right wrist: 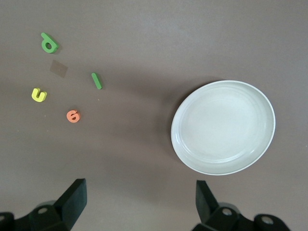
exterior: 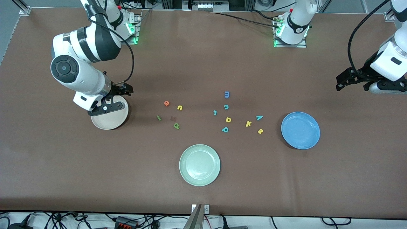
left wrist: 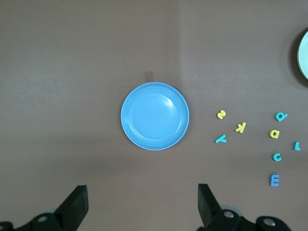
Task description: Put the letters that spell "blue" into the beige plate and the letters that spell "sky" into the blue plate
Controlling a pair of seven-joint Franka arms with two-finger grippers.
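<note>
- Nothing sorted yet: beige plate [exterior: 109, 122] empty, blue plate [exterior: 300, 130] empty too.
- Beige plate placed toward the right arm's end of the worktop [exterior: 203, 190]; blue plate toward the left arm's end.
- All four letters of "blue" lying loose on the worktop between the beige plate and the other letters: orange "e" [exterior: 166, 103], yellow "u" [exterior: 180, 107], dark green "l" [exterior: 158, 118], green "b" [exterior: 176, 126].
- All three letters of "sky" lying loose just beside the blue plate: teal "y" [exterior: 259, 117], yellow "k" [exterior: 248, 123], yellow "s" [exterior: 260, 131].
- Spare letters grouped between the two sets: blue "m" [exterior: 226, 94], teal "c" [exterior: 226, 107], small teal hooked piece [exterior: 215, 112], yellow "d" [exterior: 228, 119], teal "p" [exterior: 225, 129]; to be left alone, by judgement.
- Pale green plate [exterior: 199, 164] nearer to the front camera than the letters, empty, not part of the task.
- Right end effector [exterior: 109, 103] hanging over the beige plate, fingers spread wide, holding nothing.
- Left end effector [exterior: 353, 81] hanging over the bare worktop near the left arm's end, fingers spread wide, holding nothing.
- Left to do, by judgement: all seven picks and placements.
</note>
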